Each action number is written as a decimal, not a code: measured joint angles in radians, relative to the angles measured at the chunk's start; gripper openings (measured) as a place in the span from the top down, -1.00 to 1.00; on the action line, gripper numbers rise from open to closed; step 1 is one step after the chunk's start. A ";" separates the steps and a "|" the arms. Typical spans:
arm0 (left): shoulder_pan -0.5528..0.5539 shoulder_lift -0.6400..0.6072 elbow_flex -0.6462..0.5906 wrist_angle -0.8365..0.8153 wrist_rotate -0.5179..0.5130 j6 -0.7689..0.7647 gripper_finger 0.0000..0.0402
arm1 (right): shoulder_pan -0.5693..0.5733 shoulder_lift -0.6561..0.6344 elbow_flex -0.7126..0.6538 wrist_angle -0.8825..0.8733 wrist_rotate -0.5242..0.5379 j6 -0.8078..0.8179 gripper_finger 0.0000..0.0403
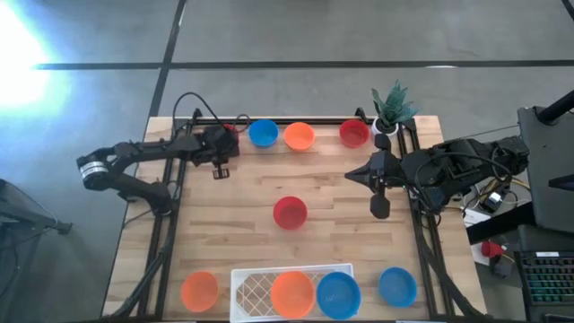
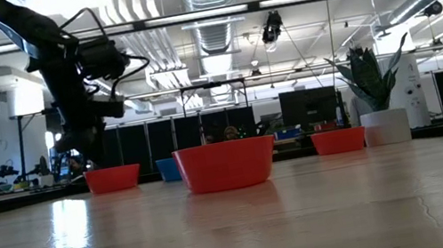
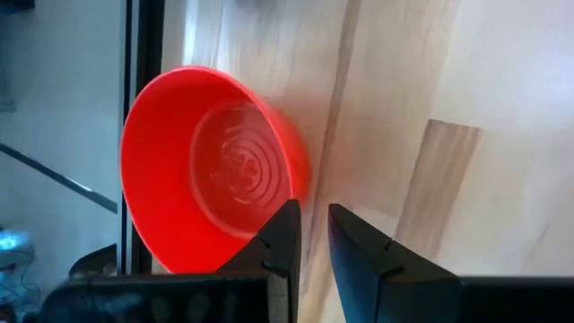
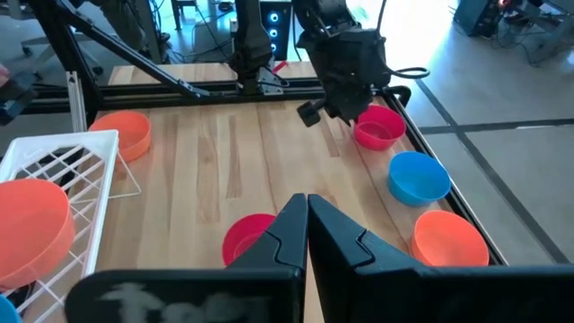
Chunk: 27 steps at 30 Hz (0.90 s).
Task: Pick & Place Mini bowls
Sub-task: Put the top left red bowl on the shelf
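Along the table's far edge stand a red mini bowl (image 1: 231,128), a blue one (image 1: 263,134), an orange one (image 1: 299,136) and another red one (image 1: 354,134). One more red bowl (image 1: 290,213) sits at mid-table. My left gripper (image 1: 230,140) hangs over the far-left corner, beside the first red bowl (image 3: 206,170). Its fingers (image 3: 309,242) are open by a narrow gap with nothing between them. My right gripper (image 1: 352,175) is shut and hovers right of the middle red bowl (image 4: 247,238), pointing toward the table's left.
At the near edge a white lattice tray (image 1: 247,287) holds an orange bowl (image 1: 291,294) and a blue bowl (image 1: 338,294). An orange bowl (image 1: 199,291) stands left of it and a blue bowl (image 1: 397,286) right of it. A potted plant (image 1: 392,108) stands at the far right corner.
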 joint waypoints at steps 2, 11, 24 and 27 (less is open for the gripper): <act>0.010 0.000 0.000 0.008 0.000 0.000 0.72 | 0.000 0.000 0.000 0.000 0.000 0.000 0.96; 0.032 0.000 0.000 0.049 0.055 -0.028 0.72 | 0.000 0.000 0.000 0.000 0.000 -0.022 0.96; 0.048 0.000 -0.013 0.078 0.064 -0.053 0.72 | 0.000 0.000 0.000 0.001 0.000 -0.018 0.96; 0.053 0.000 -0.027 0.091 0.062 -0.051 0.72 | 0.000 0.000 0.000 0.001 0.000 -0.021 0.96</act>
